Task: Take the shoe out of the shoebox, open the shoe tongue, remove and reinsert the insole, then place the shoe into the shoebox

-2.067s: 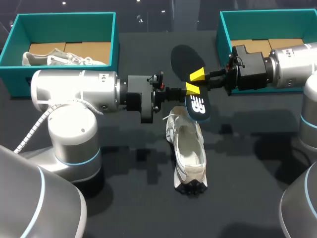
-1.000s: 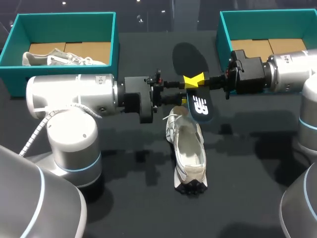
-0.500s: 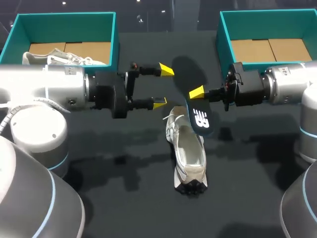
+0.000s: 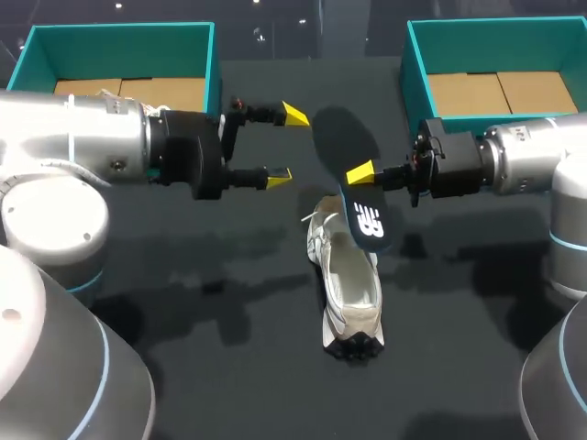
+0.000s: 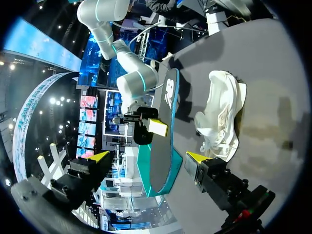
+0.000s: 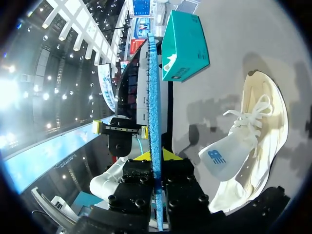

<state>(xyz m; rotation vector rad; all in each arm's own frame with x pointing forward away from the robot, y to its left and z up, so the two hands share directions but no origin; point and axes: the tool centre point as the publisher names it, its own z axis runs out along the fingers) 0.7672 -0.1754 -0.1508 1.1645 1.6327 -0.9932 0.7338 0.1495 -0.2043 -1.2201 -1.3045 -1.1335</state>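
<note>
A white shoe (image 4: pixel 348 286) lies on the dark table near the middle. My right gripper (image 4: pixel 359 172) is shut on a dark insole (image 4: pixel 341 147), which hangs tilted with its logo end over the shoe's far end. In the right wrist view the insole (image 6: pixel 153 112) stands edge-on between the fingers of my right gripper (image 6: pixel 155 157), with the shoe (image 6: pixel 256 141) beside it. My left gripper (image 4: pixel 287 145) is open just left of the insole, apart from it. In the left wrist view the insole (image 5: pixel 163 141) is ahead of my open left gripper (image 5: pixel 146 158), and the shoe (image 5: pixel 222 117) is to the right of it.
A teal shoebox (image 4: pixel 215 69) at the back left holds another white shoe (image 4: pixel 105 92). A second teal shoebox (image 4: pixel 415 69) at the back right shows only its cardboard floor. Bare table lies in front of and to both sides of the shoe.
My left gripper has opened, let go of the insole and drawn back to the left. My right gripper keeps hold of the insole and has shifted slightly left.
</note>
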